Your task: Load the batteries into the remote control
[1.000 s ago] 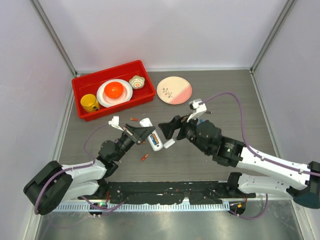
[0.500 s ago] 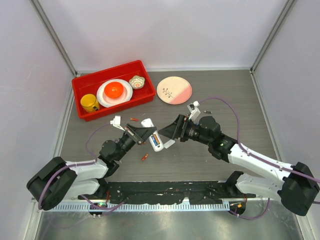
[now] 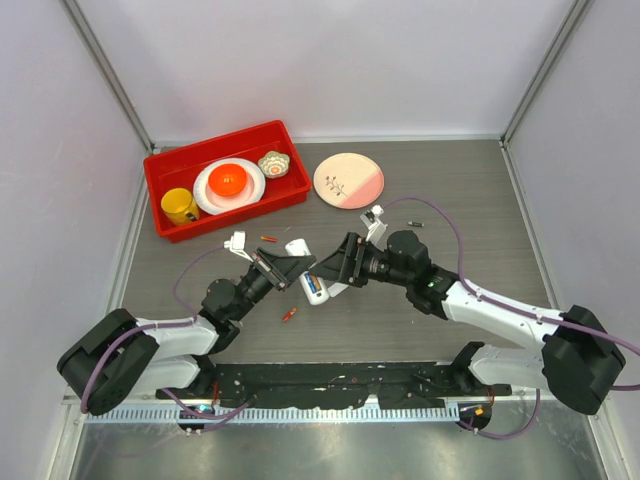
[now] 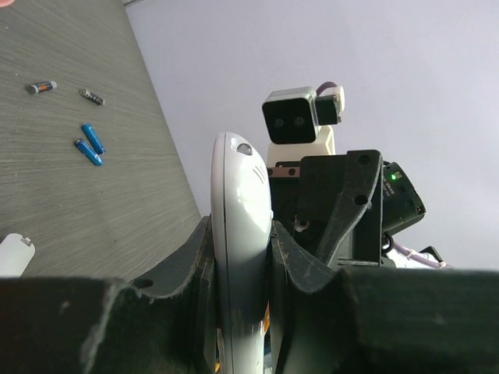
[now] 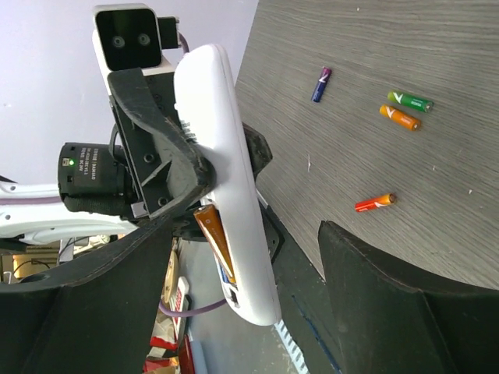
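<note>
The left fingers (image 3: 291, 268) are closed on the front and back faces of the remote (image 3: 313, 287). They hold it clear of the bench (image 3: 470, 200) over its middle, somewhat toward the near edge, with the open bay facing up and an orange battery (image 5: 212, 232) seated in it. The right fingers (image 3: 336, 268) stand spread wide just beside the remote, gripping nothing. Scattered on the bench lie loose batteries (image 5: 400, 117), among them a red battery (image 3: 289, 314) toward the near edge, near the left arm.
</note>
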Robot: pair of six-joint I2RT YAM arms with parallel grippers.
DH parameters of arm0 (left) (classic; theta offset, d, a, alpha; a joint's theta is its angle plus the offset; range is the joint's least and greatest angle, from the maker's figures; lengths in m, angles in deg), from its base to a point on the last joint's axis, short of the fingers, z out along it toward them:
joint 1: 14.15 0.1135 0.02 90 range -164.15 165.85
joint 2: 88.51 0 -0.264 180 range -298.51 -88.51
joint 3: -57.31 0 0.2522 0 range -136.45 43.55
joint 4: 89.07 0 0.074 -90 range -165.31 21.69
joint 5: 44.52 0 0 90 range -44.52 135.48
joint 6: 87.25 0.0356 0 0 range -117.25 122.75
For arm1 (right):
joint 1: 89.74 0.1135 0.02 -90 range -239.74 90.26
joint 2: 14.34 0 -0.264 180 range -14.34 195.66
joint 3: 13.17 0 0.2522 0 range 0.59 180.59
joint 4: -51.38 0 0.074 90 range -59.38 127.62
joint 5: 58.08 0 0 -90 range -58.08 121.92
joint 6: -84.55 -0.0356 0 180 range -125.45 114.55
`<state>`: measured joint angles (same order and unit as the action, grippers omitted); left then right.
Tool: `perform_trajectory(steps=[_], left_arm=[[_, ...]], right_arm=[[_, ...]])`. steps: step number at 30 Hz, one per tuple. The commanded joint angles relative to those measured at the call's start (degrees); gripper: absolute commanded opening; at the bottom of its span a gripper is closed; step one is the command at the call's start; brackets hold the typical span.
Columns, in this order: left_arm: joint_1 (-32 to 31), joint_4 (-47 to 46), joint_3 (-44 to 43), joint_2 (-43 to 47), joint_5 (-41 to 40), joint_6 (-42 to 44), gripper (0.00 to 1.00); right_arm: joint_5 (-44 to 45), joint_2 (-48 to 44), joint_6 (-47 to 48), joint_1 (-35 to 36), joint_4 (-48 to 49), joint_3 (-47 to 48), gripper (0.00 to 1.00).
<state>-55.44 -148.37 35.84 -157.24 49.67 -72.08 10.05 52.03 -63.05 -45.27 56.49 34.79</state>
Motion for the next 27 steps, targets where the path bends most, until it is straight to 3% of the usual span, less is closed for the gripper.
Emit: perform_trajectory(steps=[1,27], left_arm=[[-0.27,-10.97,-2.23,0.61,0.74,-0.14,0.01],[-0.19,-11.49,-2.58,1.05,1.09,-0.14,0.0]], right_arm=[[-1.33,0.51,0.12,-0.17,1.6,2.46,0.8],[-2.74,4.03,-2.25,-0.08,6.17,2.46,0.64]])
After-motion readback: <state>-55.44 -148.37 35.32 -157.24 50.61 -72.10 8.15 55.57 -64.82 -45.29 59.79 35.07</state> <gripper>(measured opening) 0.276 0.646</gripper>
